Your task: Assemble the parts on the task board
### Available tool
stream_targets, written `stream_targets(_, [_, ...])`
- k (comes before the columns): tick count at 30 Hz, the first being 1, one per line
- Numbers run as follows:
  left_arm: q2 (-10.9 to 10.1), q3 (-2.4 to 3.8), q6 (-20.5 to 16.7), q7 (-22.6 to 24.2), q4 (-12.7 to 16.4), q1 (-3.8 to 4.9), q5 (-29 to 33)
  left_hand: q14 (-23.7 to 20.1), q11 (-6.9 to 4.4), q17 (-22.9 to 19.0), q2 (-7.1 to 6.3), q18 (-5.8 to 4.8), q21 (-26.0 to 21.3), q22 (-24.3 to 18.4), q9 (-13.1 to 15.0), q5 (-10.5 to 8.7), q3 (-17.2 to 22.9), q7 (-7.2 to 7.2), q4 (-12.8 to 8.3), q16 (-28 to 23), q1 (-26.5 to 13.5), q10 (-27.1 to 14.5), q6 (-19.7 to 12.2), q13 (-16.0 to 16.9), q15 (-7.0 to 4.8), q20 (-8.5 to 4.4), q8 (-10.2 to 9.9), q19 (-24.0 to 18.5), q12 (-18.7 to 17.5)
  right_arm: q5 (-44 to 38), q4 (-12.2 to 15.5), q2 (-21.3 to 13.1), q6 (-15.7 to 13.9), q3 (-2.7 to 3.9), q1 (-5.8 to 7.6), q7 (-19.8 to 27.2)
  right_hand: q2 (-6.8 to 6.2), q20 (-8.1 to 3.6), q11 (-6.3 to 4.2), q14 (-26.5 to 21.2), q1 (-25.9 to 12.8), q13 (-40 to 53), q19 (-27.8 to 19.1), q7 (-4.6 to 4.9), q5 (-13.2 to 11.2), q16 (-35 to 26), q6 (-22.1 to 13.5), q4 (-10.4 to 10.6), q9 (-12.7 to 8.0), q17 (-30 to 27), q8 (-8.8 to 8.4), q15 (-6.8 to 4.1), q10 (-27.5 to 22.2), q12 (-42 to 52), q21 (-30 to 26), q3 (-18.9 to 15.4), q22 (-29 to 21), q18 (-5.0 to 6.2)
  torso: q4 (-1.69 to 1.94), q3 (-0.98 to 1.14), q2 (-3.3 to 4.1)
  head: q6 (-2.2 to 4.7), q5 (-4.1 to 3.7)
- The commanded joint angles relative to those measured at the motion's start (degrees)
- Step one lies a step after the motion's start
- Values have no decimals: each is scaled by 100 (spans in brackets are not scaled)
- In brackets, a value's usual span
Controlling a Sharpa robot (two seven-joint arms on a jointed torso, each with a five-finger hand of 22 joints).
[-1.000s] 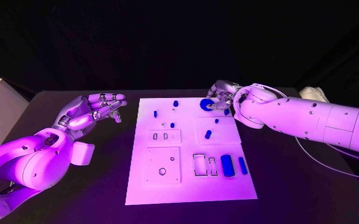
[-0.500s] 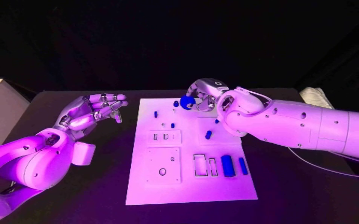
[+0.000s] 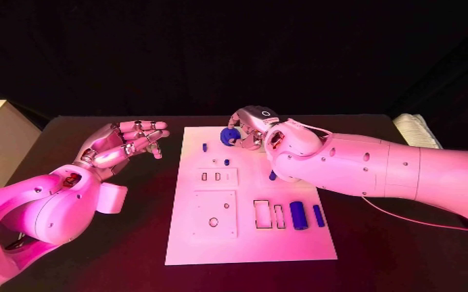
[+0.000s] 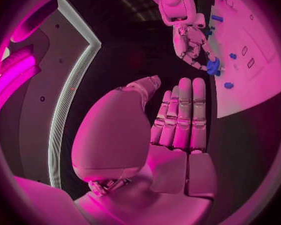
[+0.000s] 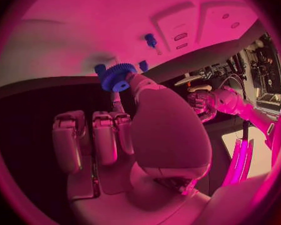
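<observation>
The right robot hand (image 3: pixel 255 124) pinches a small blue toothed gear wheel of smooth moulded plastic (image 3: pixel 230 136) at its fingertips and holds it just above the far end of the flat white rectangular task board (image 3: pixel 249 238). The right wrist view shows the gear's fine teeth and its round raised hub (image 5: pixel 117 77), with the thumb and a finger closed on its rim. By my reading, the step in hand is carrying the gear to its seat among the far pegs. The next move calls for lowering it squarely, hub hole lined up over a peg, then letting go without dragging it sideways; which peg it is meant for I cannot tell.

Close by stand short blue plastic pegs: one beside the gear (image 3: pixel 205 147), one a little nearer (image 3: pixel 226 162), and one next to the right forearm (image 3: pixel 272 175). At the near end two blue rounded bars, one thick (image 3: pixel 298 215) and one slim (image 3: pixel 318 215), lie next to an empty rectangular slot (image 3: pixel 262 214). The board looks hard, matt and shallowly recessed.

The left robot hand (image 3: pixel 122 144) hovers over the dark matt tabletop (image 3: pixel 390 251) beside the board, fingers loosely spread, holding nothing.
</observation>
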Motion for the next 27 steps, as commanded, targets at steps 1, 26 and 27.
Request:
stream_targets(1, [23, 4, 114, 13, 0, 8, -19, -36, -1, 5, 17, 32, 16, 5, 5, -30, 14, -7, -14, 35, -44, -52, -24, 5, 7, 11, -26, -30, -2, -140, -137, 113, 18, 1, -44, -62, -39, -35, -46, 569, 0, 1509, 597, -141, -28, 17, 276, -2, 25, 1345, 13, -29, 595, 37, 29, 45, 1486, -30, -2, -1, 1, -8, -1])
stream_targets(26, [26, 4, 109, -6, -12, 9, -20, -36, -1, 5, 17, 32, 16, 5, 5, -30, 14, -7, -14, 35, -44, -52, -24, 5, 7, 11, -26, -30, -2, -53, -404, 302, 251, -16, -171, -31, -99, -33, -31, 564, -99, 1508, 592, -121, -76, 10, 233, 26, 11, 1323, -17, -19, 595, 37, 21, 57, 1478, -27, -14, 16, 8, -32, 9])
stream_targets(27, [27, 4, 109, -8, -11, 9, -20, -36, -1, 5, 17, 32, 16, 5, 5, -30, 14, -7, -14, 35, -44, -52, -24, 5, 7, 11, -26, -30, -2, -39, -421, 312, 227, -17, -174, -26, -149, -12, 0, 560, -193, 1453, 580, -82, -268, 4, 130, 48, -15, 1305, -78, 8, 543, -21, 3, 33, 1458, -22, -13, 15, 9, -29, 7])
